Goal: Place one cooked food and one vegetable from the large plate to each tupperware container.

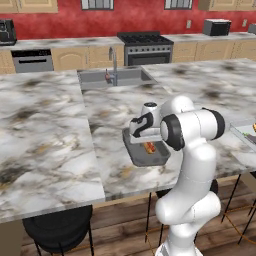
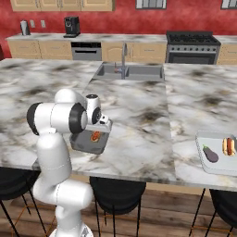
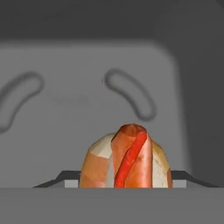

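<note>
The gripper is clenched on a hot dog, low over the dark tray. Ease down until it rests flat, then release. Beyond, the light tray holds an eggplant.

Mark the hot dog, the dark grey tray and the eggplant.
hot dog (image 3: 127, 162), hand view, sausage middle.
dark grey tray (image 1: 142, 159), left base view, near floor.
eggplant (image 2: 210, 154), right base view, body middle.
</note>
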{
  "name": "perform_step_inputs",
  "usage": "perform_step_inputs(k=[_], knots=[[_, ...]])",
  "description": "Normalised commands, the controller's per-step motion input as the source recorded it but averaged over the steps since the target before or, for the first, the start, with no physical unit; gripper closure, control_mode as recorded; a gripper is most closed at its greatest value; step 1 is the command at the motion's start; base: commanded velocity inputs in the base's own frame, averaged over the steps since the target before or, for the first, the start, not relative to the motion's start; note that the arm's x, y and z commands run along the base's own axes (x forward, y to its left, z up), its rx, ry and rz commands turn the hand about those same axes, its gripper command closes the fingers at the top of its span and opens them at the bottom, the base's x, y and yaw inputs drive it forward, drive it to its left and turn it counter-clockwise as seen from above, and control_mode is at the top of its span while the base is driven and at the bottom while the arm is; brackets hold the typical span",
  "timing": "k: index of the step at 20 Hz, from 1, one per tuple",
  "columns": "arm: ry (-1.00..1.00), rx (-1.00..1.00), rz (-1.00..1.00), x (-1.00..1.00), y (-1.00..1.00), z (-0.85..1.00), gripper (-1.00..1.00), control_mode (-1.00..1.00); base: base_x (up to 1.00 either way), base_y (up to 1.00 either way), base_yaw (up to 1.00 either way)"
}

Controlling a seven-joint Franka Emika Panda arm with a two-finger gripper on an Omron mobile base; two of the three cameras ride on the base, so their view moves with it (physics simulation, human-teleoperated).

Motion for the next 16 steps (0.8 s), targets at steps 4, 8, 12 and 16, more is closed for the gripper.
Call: perform_step_inputs(k=[4,8,12,16], knots=[[0.00,0.00,0.00,0.00,-0.02,-0.19,-1.00,-1.00,0.00,0.00,0.00],[0.00,0.00,0.00,-0.02,0.00,0.00,-1.00,-1.00,0.00,0.00,0.00],[0.00,0.00,0.00,-0.19,0.00,0.00,-1.00,-1.00,0.00,0.00,0.00],[-0.15,0.00,0.00,-0.41,0.06,0.18,-1.00,-1.00,0.00,0.00,0.00]])
